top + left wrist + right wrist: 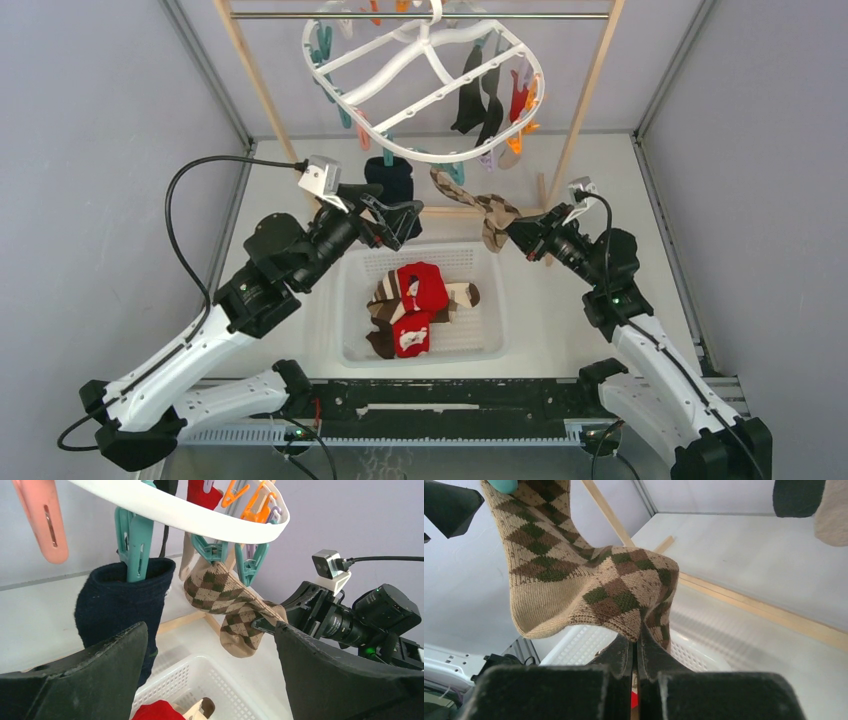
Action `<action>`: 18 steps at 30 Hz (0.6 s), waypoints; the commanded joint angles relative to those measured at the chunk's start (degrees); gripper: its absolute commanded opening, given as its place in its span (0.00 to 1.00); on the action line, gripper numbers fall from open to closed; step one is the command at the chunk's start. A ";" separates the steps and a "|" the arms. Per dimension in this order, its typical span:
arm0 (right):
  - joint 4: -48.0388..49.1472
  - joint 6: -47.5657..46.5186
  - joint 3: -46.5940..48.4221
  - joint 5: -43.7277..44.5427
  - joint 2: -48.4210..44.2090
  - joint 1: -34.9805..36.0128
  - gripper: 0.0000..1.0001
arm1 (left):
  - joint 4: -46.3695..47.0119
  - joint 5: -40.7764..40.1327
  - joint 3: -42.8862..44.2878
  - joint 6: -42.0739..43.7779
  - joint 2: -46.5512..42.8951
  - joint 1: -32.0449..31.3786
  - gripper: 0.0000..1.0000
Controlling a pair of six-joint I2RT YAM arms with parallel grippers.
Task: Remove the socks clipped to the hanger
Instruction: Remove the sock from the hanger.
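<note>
1. Overhead, the hanger (445,158) is seen hung by its centre hook from the metal rod (300,15) of the wooden rack (585,90), with its white oval frame tilted.
2. The tan argyle sock (478,203) is gripped at its cuff by a teal clip (212,550) on the near rim of the hanger. It is stretched sideways and downwards towards the right arm.
3. The right claw (515,232) is closed on the lower end of the tan argyle sock. In the right wrist view the knitted fabric is pinched between two fingers that are pressed almost together.
4. The left claw (395,215) is spread wide and nothing is held in it. It is positioned just in front of the navy sock (392,180).
5. The navy sock is hung from the same rim by a second teal clip (134,540), to the left of the tan argyle sock. In the left wrist view it is seen just behind the left finger (100,670); whether it is touched cannot be told.
6. Black socks (470,100) and a red sock (518,100) are clipped along the right side of the hanger.
7. A white perforated basket (497,300) is set on the worktop (600,180) between the two arms. Red socks (420,285) with white marks and a brown striped sock (385,295) are piled inside it.
</note>
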 commanded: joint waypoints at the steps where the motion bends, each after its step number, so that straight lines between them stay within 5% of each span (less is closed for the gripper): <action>1: 4.40 2.33 0.35 -2.66 -0.01 -1.06 0.00 | 3.47 1.12 3.61 0.97 0.08 0.29 1.00; 18: 3.23 2.39 0.35 -5.28 -1.80 5.69 0.00 | 7.39 1.94 4.22 0.01 2.58 0.33 1.00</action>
